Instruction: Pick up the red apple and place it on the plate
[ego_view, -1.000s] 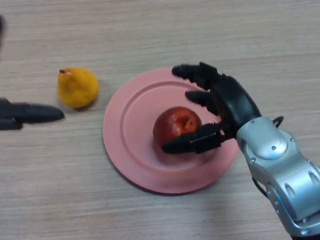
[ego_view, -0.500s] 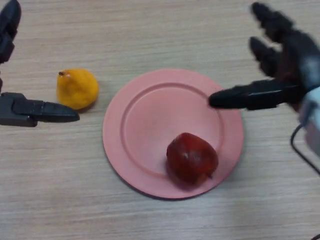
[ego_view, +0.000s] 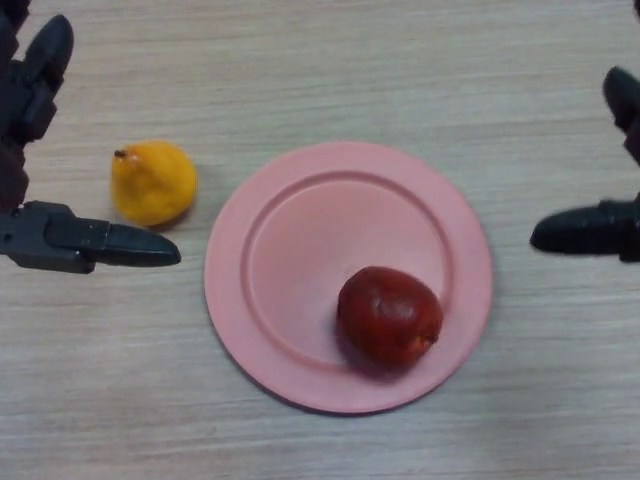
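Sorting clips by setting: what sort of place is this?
Probably a lab or test tabletop, not a home: a light wood-grain table holding only a round pink plate, a red apple and a yellow pear.

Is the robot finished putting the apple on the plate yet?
It looks finished. The red apple lies on the pink plate, near its lower right rim, and nothing is touching it. Neither hand holds anything: the right hand is open at the right edge, clear of the plate, and the left hand is open at the left edge beside the yellow pear on the table. Nothing seems left to do.
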